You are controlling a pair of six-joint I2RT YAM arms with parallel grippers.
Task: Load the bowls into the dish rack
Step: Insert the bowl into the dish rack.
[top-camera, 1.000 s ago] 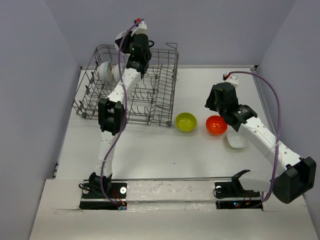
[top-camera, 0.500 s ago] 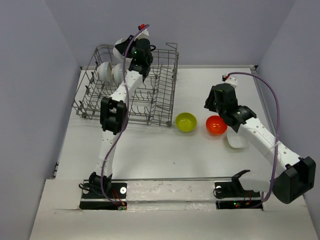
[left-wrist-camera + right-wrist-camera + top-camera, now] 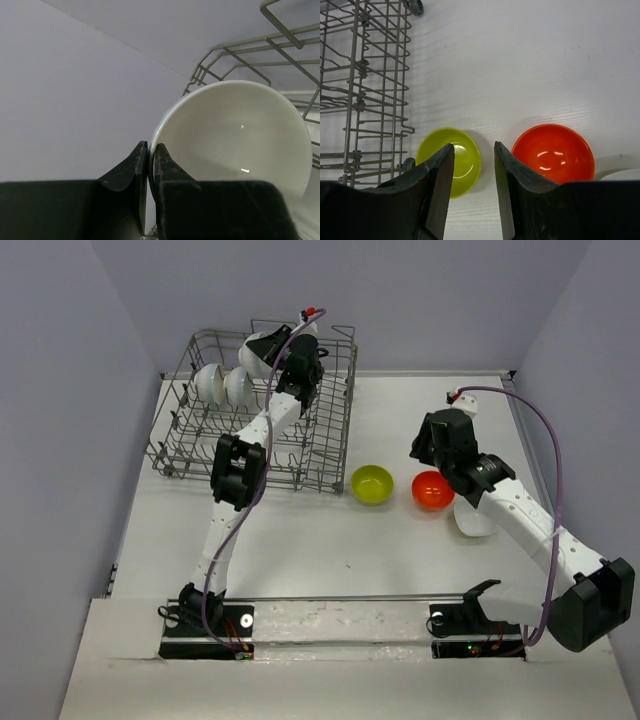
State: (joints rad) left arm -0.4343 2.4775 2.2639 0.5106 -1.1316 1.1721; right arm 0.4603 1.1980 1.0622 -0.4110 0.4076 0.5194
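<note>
pinching the thin rim of a smooth, glossy white round bowl (image 3: 235, 135) in the left gripper (image 3: 150, 147), jaws nearly pressed together on it. holding it on edge, hollow side turned toward the wrist, in the air over the far side of the large grey wire dish rack (image 3: 335, 430), just right of two white bowls (image 3: 210, 383) standing among the tines. by the look of it, calls for lowering rim first, straight down into a free gap between tines. on the other side, the right gripper (image 3: 474, 150) spread and empty, hovering over the table between a yellow-green bowl (image 3: 465, 157) and an orange bowl (image 3: 553, 152), well apart from the rack and nearer to both than the left arm.
</note>
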